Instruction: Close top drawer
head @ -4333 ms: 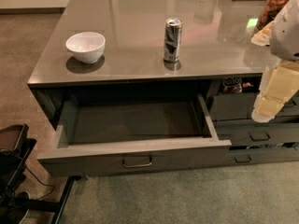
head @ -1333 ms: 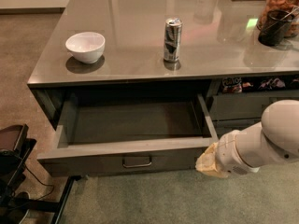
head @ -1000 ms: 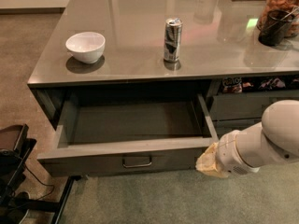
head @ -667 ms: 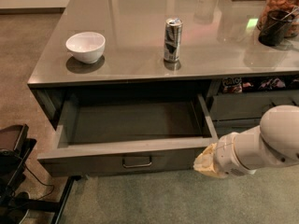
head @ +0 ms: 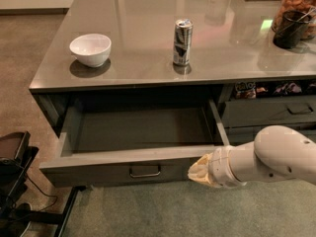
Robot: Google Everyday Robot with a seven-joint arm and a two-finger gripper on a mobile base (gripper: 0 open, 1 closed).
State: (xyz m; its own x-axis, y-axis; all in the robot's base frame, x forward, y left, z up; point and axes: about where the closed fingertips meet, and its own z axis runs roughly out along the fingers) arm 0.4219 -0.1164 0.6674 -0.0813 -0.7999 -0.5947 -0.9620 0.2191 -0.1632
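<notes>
The top drawer (head: 94, 170) stands pulled well out from the cabinet, toward the near side. Its long shallow grey box is open to view and looks empty. Its flat dark front faces the near edge of the scene, with the small metal loop handle (head: 144, 172) at its centre. The gripper (head: 200, 171) sits low on the right, at the right end of the drawer front and touching it or just short of it. Which of the two cannot be made out. It is clenched.

The drawer is probably stiff and fairly light, being empty, and should roll back on its slides under a steady push. No grasp seems needed, as a flat press on the front panel would do. A push near the handle looks better than one at the right end, because an off-centre push on so wide a drawer may twist it and make it bind.

On the countertop (head: 148, 9) above stand a white bowl (head: 91, 49) to the left and a tall can (head: 182, 42) near the middle. A hard slam could jolt the can. The neighbouring stack's drawers (head: 276, 113) lie to the right.
</notes>
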